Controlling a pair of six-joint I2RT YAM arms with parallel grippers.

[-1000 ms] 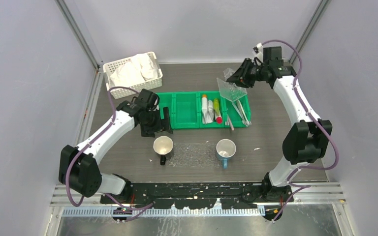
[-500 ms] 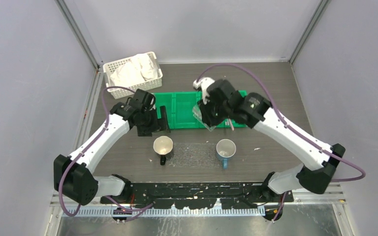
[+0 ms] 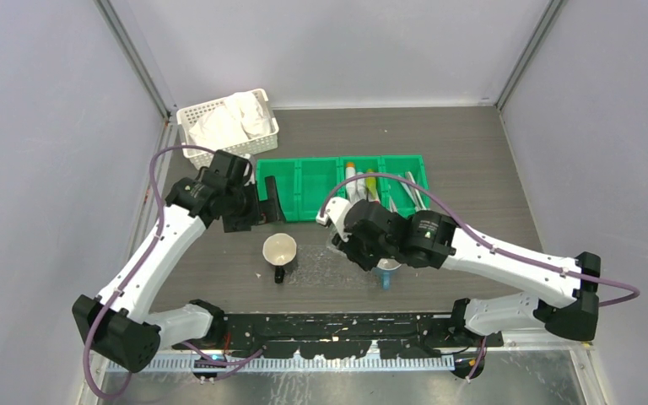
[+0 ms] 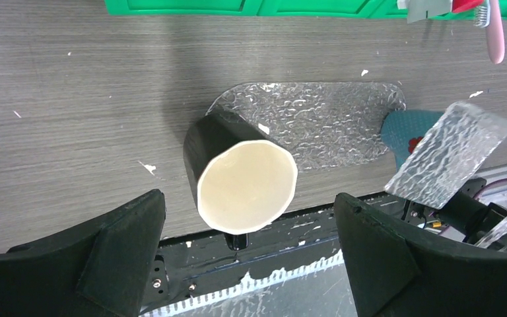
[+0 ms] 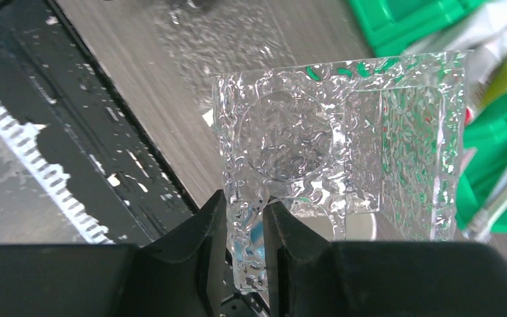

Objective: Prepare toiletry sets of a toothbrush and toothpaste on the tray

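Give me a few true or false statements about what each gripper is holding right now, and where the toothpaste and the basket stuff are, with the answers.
1. The right gripper is shut on a clear tray. True.
2. The left gripper grips the black mug. False: its fingers are spread wide above the mug and hold nothing.
3. The toothpaste tubes lie in the green bin. True.
4. The white basket is empty. False: it holds white cloths.
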